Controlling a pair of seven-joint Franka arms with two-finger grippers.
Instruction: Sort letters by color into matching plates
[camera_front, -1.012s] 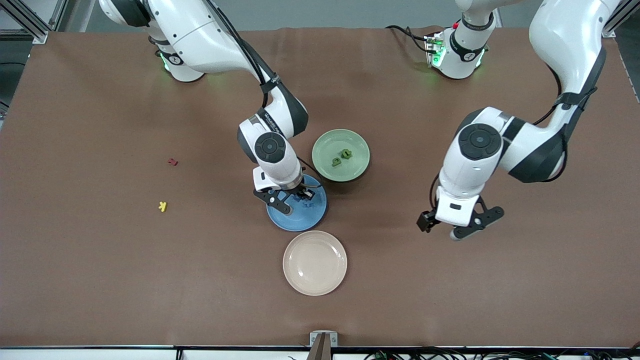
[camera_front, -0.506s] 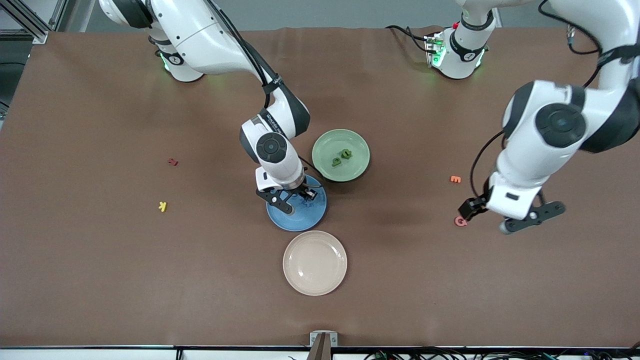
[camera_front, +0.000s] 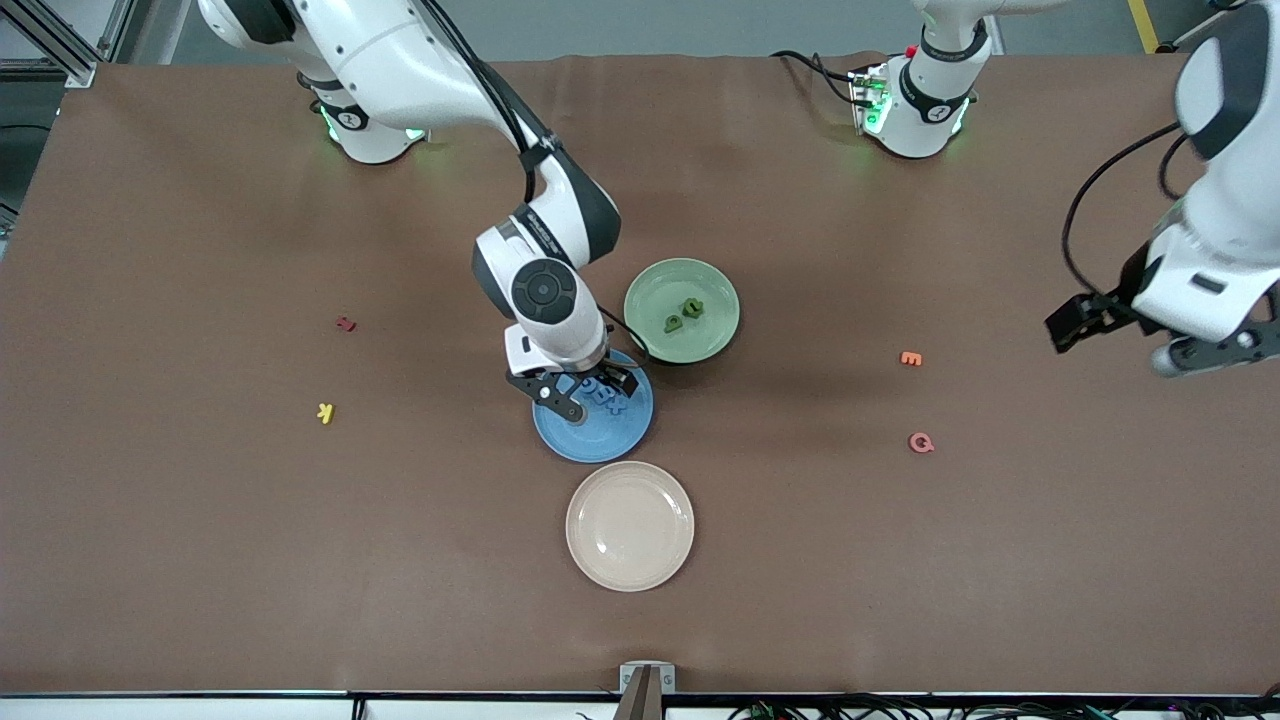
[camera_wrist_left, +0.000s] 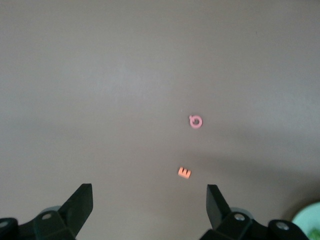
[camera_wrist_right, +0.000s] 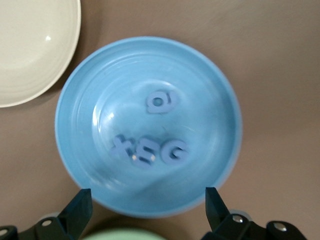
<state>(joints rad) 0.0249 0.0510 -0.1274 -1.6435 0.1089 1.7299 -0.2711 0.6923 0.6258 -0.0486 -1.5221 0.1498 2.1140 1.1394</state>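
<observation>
Four blue letters (camera_wrist_right: 150, 145) lie in the blue plate (camera_front: 560, 440) under the open, empty right hand (camera_front: 590, 393). Light, stiff, tiny: pinch across flat sides. Left hand (camera_wrist_left: 150, 212) rises open, empty, over bare bench (camera_front: 200, 550).

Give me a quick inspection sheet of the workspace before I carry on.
Surface: brown table, flat.
Job's things: four blue letters in the blue plate; two green letters visible in the green plate.
Clutter: cream plate, orange E, pink Q, yellow K, dark red letter.
Grippers: right hand open over the blue plate; left hand open, empty, over bare table at the left arm's end.
Cables: black cables by the left arm's base.
Surroundings: grey floor, metal frame parts.
</observation>
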